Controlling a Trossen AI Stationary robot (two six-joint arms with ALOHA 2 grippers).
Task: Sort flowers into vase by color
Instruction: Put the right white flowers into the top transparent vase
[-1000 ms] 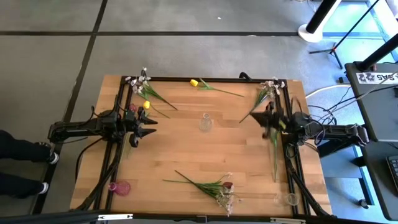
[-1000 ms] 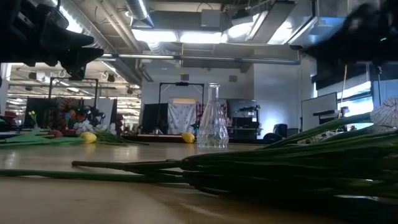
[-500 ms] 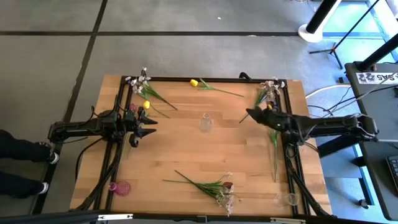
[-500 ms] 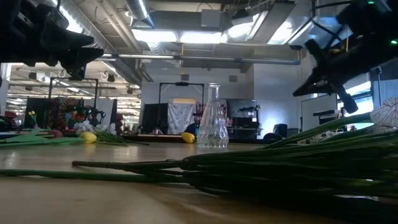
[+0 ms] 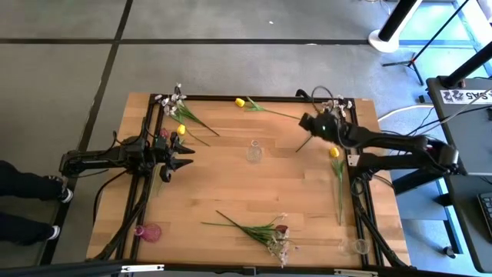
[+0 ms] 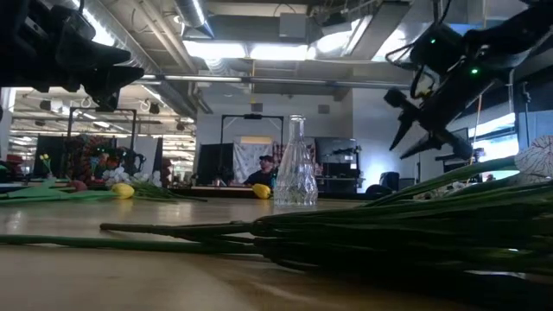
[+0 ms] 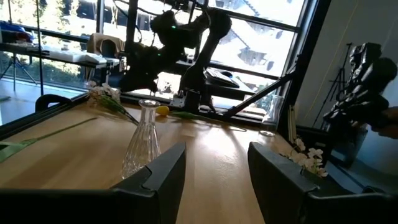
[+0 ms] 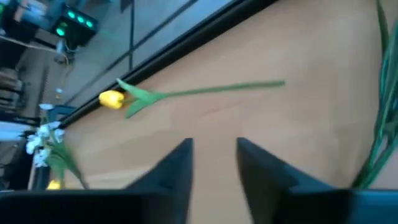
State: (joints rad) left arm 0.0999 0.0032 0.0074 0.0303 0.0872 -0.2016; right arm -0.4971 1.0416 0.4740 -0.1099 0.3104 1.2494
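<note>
Now, flowers lie scattered over the table (image 5: 231,185): a yellow tulip (image 5: 240,101) at the far edge, white sprays (image 5: 171,100) at the far left corner, a mixed bunch (image 5: 269,231) near the front, and a clear vase (image 5: 254,151) mid-table. Only the right wrist view shows that tulip (image 8: 112,99) close up, lying flat beyond empty fingers (image 8: 177,168). From above, the right tool (image 5: 307,121) reaches out toward the far right corner, jaws apart, holding nothing. The left tool (image 5: 183,156) hovers at the left edge, jaws spread, empty, facing the vase (image 7: 140,146).
</note>
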